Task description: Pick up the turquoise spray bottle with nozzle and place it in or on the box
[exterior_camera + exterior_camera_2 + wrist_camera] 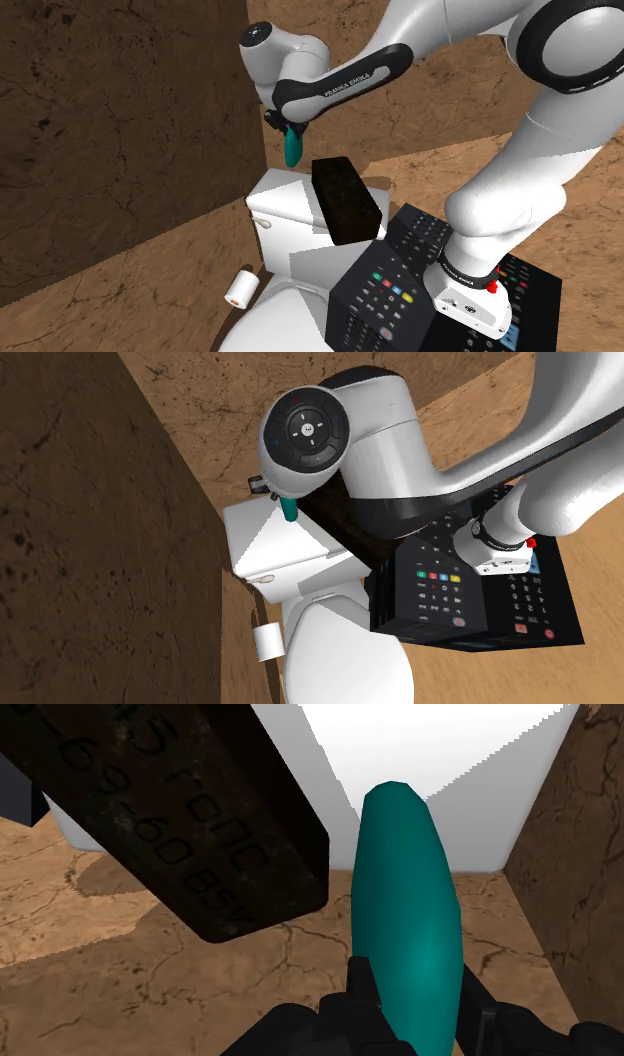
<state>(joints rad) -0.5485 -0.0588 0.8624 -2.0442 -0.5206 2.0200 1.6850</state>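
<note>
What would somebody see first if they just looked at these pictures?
Probably the turquoise bottle, clasped in the black gripper and hanging in the air just above the white tank of a toilet. Next comes the long black box lying on that tank, close to the bottle. A small white roll sits low beside the toilet.

A bathroom: a white toilet against a brown wall, a paper roll beside the toilet.
</note>
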